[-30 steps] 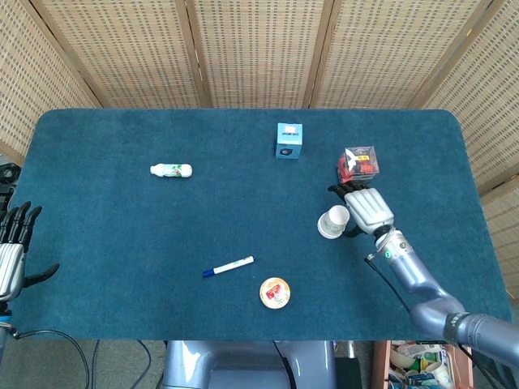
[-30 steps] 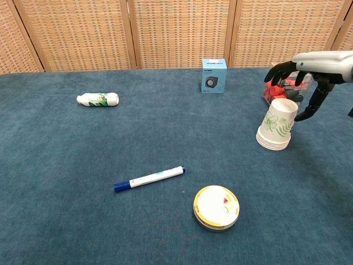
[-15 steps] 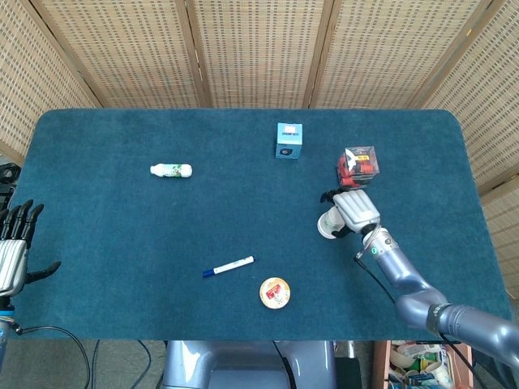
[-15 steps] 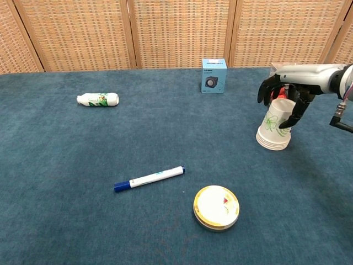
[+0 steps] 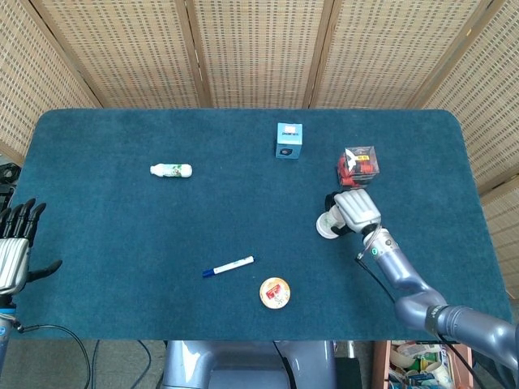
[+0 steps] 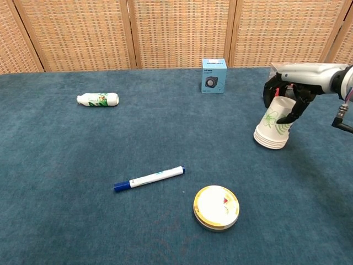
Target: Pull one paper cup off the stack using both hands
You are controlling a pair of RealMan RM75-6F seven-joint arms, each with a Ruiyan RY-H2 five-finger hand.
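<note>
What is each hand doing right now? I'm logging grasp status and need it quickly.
Left hand: open, fingers apart, holding nothing, at the table's edge.
Right hand: fingers wrapped around the top of the paper cup stack, gripping it.

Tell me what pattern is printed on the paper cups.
Green leaf sprigs on white, clearest in the chest view on the paper cups.

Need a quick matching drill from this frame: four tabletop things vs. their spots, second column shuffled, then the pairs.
1 cup stack
2 marker
3 small bottle
4 blue box

A lying on its side, far left area
B under the right hand
C standing near the back screen, centre
D lying just left of the round tin

Pairs: 1-B, 2-D, 3-A, 4-C
</note>
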